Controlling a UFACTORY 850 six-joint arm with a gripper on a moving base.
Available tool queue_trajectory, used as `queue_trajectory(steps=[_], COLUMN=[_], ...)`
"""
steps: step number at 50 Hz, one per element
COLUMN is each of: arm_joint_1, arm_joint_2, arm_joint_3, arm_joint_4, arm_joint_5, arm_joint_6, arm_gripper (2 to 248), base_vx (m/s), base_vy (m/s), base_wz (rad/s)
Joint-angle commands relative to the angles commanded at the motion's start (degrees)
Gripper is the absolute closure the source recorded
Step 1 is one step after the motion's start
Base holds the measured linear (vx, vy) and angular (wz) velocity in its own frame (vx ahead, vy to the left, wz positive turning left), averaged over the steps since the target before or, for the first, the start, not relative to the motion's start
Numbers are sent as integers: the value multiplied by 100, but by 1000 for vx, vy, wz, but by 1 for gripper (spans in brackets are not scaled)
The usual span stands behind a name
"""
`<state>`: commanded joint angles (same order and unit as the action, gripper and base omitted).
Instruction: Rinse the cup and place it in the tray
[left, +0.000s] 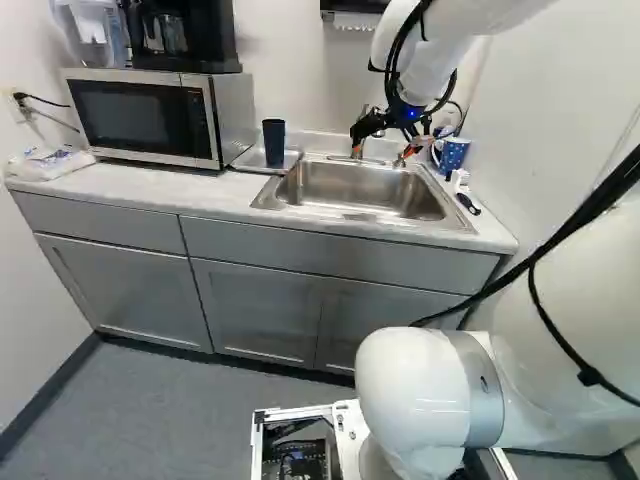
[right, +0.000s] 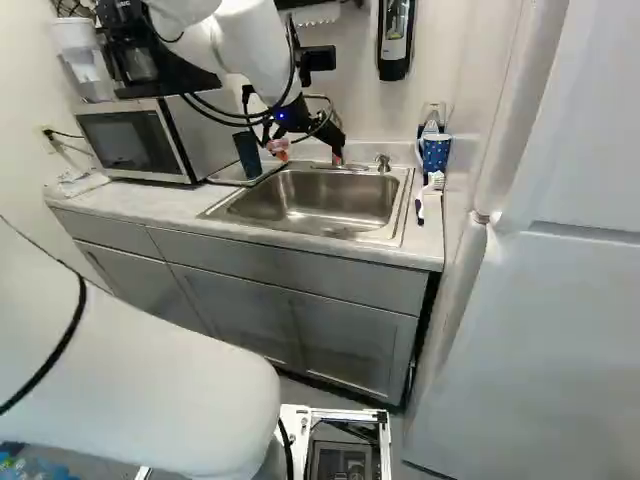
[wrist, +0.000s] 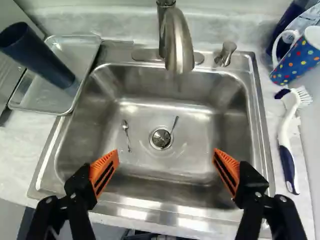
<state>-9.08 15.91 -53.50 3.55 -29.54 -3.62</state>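
dark blue cup (wrist: 40, 55) upright in the tray (wrist: 37, 95), left of the sink (wrist: 200, 125) in both base views.
the gripper (wrist: 165, 155) hangs over the sink, fingers spread wide, nothing held between them. the cup looks already placed; whether it's been rinsed, i cannot tell. tall and slim, it could topple if the arm swung low from over the sink and a finger clipped its rim. any rinse water left inside would then spill, since the mouth isn't turned down to drain. its mouth points to the ceiling, its base is down on the tray, and its long axis runs vertical, with no handle visible to give it a side.
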Motion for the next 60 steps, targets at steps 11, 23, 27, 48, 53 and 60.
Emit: queue_trajectory(steps=[11, 23, 27, 48, 53, 60], arm_joint_1=[0, 0, 0, 0, 0, 0], arm_joint_2=[0, 0, 0, 0, 0, 0], arm_joint_3=[0, 0, 0, 0, 0, 0], arm_joint_4=[0, 0, 0, 0, 0, 0], arm_joint_5=[0, 0, 0, 0, 0, 0], arm_joint_6=[0, 0, 0, 0, 0, 0], arm_gripper=[3, 3, 3, 3, 3, 3], base_vx=[-12, -7, 6, -19, -52, -74], base_vy=[63, 57, 62, 50, 54, 58], base_wz=[-13, -4, -42, -108, -148, -168])
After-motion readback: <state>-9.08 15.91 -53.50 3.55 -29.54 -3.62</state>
